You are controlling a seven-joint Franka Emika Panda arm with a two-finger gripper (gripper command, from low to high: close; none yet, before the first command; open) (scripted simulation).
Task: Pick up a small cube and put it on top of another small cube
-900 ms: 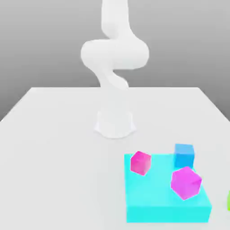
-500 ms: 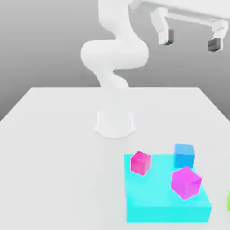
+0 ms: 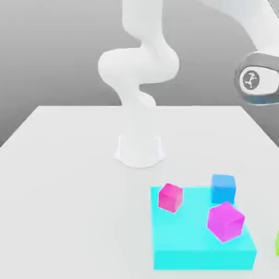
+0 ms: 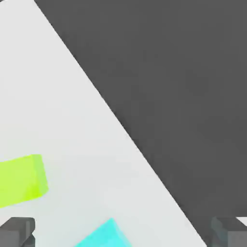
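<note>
We find the lime-green cube (image 4: 19,181) resting flat on the white table (image 4: 72,135), close to the table's edge and just beside the corner of the cyan block (image 4: 103,235); from the hand camera we cannot tell whether the two touch. In the exterior view a sliver of the same cube (image 3: 277,242) peeks in at that view's right border, beside the raised cyan block (image 3: 201,240) that carries the two pink cubes (image 3: 170,197) (image 3: 225,220). The blue cube (image 3: 223,188) stands at the block's far side.

Our gripper (image 4: 123,231) hangs above the table with its dark fingertips (image 4: 17,230) spread wide apart and nothing between them.

We judge the cube to be rigid and light, with smooth, flat faces that may slide a little under the pads, and not fragile. The sensible hold is across two opposite side faces, around mid-height, with the pads flat on them and the cube centred between the fingers.

Being a cube, it has no long axis; all edges look equal. It sits upright on one face, with its top level. In the hand view its side edges run slightly askew to the line between our fingertips, so we think a small wrist turn may be needed to meet the faces squarely.
</note>
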